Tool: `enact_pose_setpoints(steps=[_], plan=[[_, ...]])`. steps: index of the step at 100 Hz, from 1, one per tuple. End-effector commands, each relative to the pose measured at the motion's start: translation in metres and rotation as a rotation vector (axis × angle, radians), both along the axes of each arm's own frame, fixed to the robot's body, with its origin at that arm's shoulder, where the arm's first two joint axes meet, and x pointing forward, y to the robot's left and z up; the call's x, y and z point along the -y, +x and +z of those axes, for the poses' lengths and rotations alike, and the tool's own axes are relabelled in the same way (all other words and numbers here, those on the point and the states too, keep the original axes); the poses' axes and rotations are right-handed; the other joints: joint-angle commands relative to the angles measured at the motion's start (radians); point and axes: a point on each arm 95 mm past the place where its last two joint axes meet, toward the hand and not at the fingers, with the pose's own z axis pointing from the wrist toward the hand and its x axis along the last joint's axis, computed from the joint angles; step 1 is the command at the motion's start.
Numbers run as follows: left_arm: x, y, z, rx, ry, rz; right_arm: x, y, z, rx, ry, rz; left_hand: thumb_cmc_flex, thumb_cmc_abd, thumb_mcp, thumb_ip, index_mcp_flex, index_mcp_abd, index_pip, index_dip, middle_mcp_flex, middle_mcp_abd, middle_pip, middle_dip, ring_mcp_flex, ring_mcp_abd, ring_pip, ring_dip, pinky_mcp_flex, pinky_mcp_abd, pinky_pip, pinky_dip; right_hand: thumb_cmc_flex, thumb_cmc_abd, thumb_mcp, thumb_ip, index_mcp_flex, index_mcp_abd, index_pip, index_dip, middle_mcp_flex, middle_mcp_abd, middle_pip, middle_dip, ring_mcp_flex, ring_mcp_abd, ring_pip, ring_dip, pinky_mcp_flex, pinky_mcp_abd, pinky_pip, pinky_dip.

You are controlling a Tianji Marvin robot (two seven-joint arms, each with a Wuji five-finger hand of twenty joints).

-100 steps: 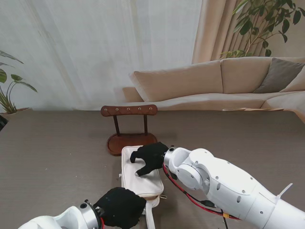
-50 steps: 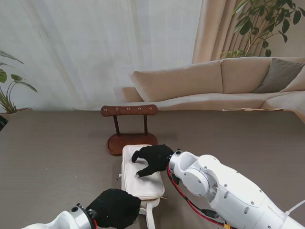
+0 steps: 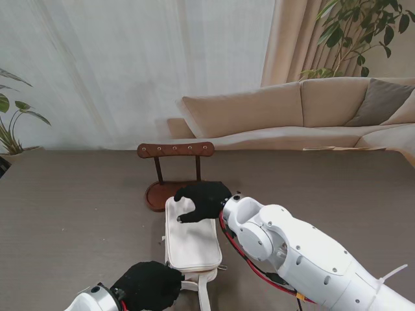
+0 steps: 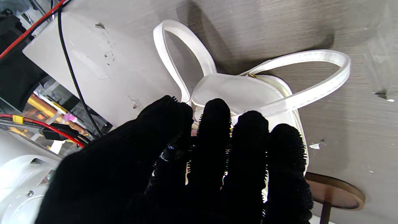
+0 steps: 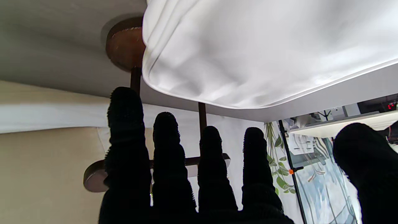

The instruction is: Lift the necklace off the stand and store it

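From the stand camera, the soft white cloth bag (image 3: 192,241) lies on the grey bench (image 3: 71,207), touching the dark brown wooden stand (image 3: 176,170); the right robot hand (image 3: 201,199) rests over the bag's far end, fingers spread, grasping nothing; the left robot hand (image 3: 147,286) sits at the near end.

Left wrist: its fingers (image 4: 214,146) press close on the bag's mouth; I cannot tell if it grips.

Right wrist: fingers apart; no necklace shows anywhere; probably stored already; next, close the bag.
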Motion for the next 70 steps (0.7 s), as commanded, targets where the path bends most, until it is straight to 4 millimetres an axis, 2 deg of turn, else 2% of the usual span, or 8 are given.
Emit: enact_pose_setpoints(steps=[1,49,70], plan=[[-0.003,-0.001,-0.008,-0.029,0.000,0.008,-0.002,0.007,0.005,0.014,-0.022,-0.007,0.020,0.010,0.004,-0.016,0.021,-0.047,0.036,0.009,0.016,-0.011,0.004,-0.005,0.003,0.010,0.023,0.015,-0.020,-0.017,0.011,0.007,-0.015,0.006,-0.016,0.022,0.004,0.015,0.013,0.007,0.003,0.031,0.005,0.002,0.007,0.014,0.006,0.006,-0.471,0.024,-0.013,0.012],[-0.005,0.011,-0.024,-0.067,-0.018,0.028,0.001,0.044,-0.015,-0.020,-0.164,-0.062,0.023,0.012,-0.001,-0.015,0.019,-0.044,0.035,0.012,0.014,-0.009,0.004,-0.003,0.004,0.014,0.019,0.014,-0.024,-0.014,0.013,0.009,-0.023,0.007,-0.080,0.019,-0.021,0.050,0.031,-0.001,-0.015,0.040,0.011,0.004,0.002,0.006,0.011,0.005,-0.480,0.022,-0.012,0.009],[-0.004,0.014,-0.034,-0.091,-0.012,0.035,-0.003,0.052,-0.021,-0.050,-0.191,-0.079,0.024,0.010,0.001,-0.015,0.022,-0.039,0.034,0.012,0.018,-0.006,0.005,-0.004,0.007,0.016,0.017,0.013,-0.022,-0.012,0.014,0.011,-0.041,0.030,-0.111,0.023,-0.051,0.117,0.045,-0.005,-0.027,0.052,0.014,0.005,0.000,0.005,0.013,0.005,-0.479,0.020,-0.011,0.010]])
